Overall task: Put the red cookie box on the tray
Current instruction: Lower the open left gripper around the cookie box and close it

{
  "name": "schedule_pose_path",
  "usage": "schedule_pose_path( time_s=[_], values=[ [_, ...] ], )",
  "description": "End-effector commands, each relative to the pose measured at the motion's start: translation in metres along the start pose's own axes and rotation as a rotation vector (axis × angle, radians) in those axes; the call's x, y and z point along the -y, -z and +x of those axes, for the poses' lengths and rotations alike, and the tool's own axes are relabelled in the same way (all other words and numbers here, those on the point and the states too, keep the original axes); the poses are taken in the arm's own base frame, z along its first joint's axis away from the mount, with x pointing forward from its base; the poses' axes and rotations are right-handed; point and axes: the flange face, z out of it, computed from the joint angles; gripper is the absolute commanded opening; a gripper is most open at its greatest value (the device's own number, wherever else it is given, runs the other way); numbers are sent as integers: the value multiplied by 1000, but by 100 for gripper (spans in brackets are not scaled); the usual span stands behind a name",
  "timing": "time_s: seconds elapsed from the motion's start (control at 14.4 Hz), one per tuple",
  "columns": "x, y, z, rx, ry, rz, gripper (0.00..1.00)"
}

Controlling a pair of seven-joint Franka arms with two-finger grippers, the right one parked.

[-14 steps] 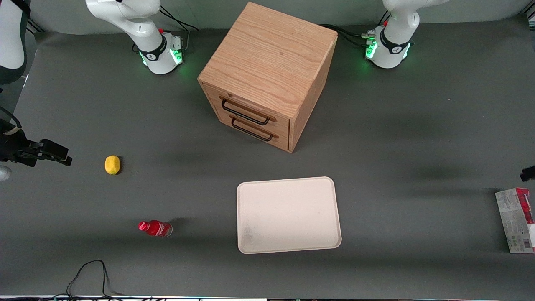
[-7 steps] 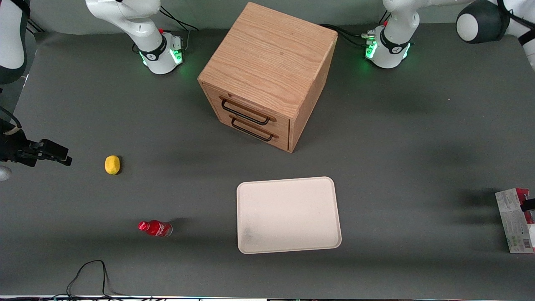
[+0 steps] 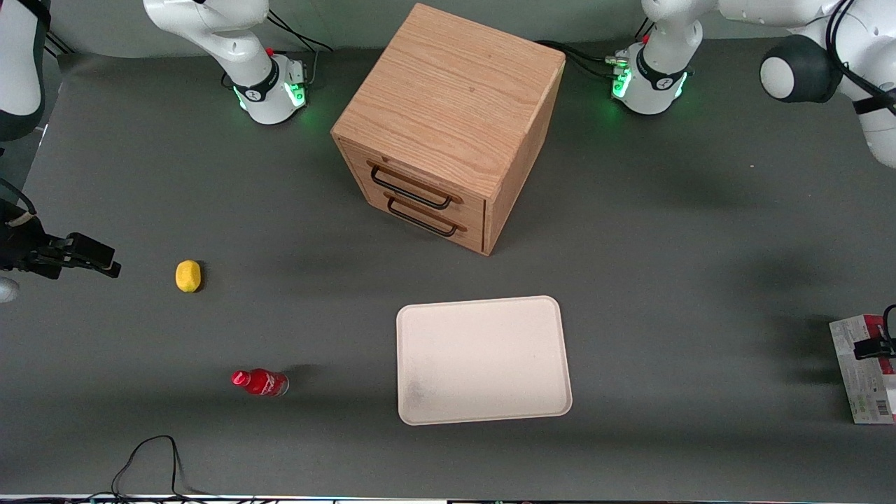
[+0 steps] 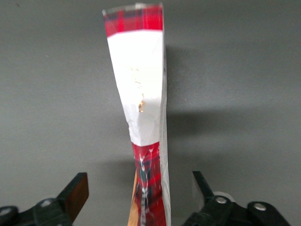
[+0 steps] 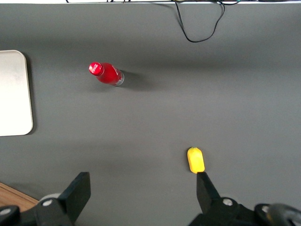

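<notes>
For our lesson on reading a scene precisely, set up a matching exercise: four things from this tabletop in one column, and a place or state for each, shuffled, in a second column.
Things
1. red cookie box
2. tray
3. lemon
4. gripper

Places or states
A. bare, in front of the wooden drawer cabinet
B. open, fingers either side of the carton
C. toward the parked arm's end, farther from the front camera than the red bottle
D. on the table at the working arm's end

Pairs: 1-D, 2-A, 3-C, 4-B
</notes>
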Motion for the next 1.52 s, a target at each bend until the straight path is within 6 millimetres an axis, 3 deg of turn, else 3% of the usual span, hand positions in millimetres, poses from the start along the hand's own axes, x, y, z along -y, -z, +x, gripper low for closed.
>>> schedule_pose_path(
  time_s=[0.0, 0.49, 0.69, 0.83, 0.97, 1.04, 1.25, 1.46],
  values=[
    [-5, -1, 4, 10, -23, -11, 0],
    [-6, 3, 6, 5, -29, -9, 0],
    [-12, 25, 6, 32, -35, -33, 0],
    [-25, 70, 8, 62, -47, -71, 0],
    [-46, 135, 10, 76, -74, -104, 0],
    [-65, 172, 11, 80, -100, -124, 0],
    [-140, 266, 12, 71, -184, -171, 0],
    [-236, 322, 7, 119, -109, -255, 0]
  ],
)
